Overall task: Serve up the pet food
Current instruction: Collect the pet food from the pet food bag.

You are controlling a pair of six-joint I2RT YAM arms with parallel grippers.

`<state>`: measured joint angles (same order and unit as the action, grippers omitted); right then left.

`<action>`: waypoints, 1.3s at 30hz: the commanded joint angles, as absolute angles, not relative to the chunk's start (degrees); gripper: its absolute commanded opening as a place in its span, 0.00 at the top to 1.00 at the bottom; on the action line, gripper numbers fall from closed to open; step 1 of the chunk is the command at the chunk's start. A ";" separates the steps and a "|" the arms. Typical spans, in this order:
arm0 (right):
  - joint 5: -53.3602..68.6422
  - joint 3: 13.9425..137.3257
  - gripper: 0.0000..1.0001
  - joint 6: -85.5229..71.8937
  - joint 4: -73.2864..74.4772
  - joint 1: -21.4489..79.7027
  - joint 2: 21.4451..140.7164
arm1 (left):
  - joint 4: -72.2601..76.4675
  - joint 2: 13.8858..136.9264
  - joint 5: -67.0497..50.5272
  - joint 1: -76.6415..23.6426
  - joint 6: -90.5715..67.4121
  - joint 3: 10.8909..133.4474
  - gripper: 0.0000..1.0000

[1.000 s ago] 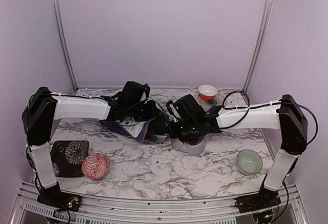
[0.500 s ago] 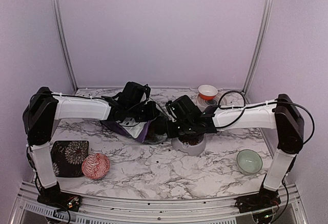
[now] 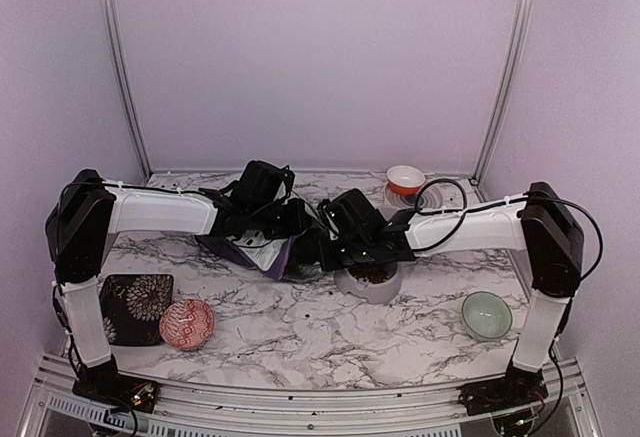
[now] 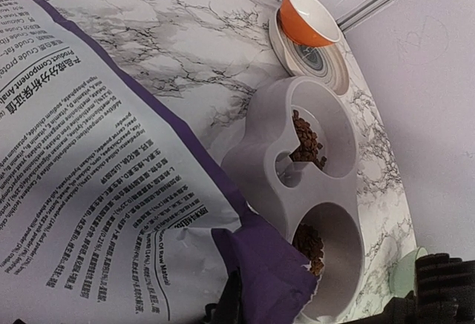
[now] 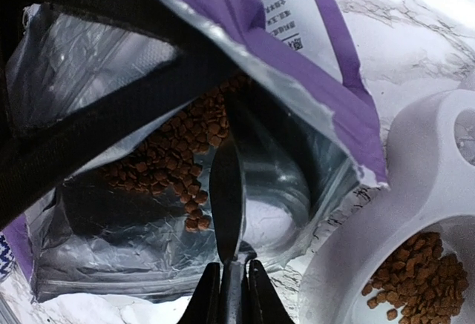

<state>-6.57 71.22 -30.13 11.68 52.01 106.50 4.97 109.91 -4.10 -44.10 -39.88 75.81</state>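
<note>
I'm on the scooping step. My right gripper (image 5: 226,283) is pinched narrow on the spoon (image 5: 226,183), which reaches into the puppy food bag (image 5: 297,50) among the kibble (image 5: 174,157). My left gripper (image 3: 290,222), closed tight, holds the bag's edge. Some kibble already lies in the feeder (image 5: 401,168). Next I'd load the spoon, lift it level and carry it across.

Overhead looks down from behind; both wrist views (close-up) share bag (image 4: 89,153), feeder (image 4: 256,168), pet food (image 4: 306,142).
</note>
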 commanded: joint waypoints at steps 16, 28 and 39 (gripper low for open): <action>1.32 68.63 1.00 -33.83 4.90 51.68 111.80 | 7.76 109.52 -5.54 -43.77 -39.99 77.37 1.00; 4.89 63.61 1.00 -36.44 -6.76 51.66 112.12 | 5.22 108.90 -5.39 -43.77 -39.12 77.78 1.00; 5.72 58.90 1.00 -38.83 -15.32 51.61 110.49 | 4.23 108.90 -5.27 -43.75 -38.67 78.63 1.00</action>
<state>3.99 60.71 -37.54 -15.11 51.51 110.37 4.32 109.91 -4.10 -44.07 -39.57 76.44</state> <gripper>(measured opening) 0.108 0.005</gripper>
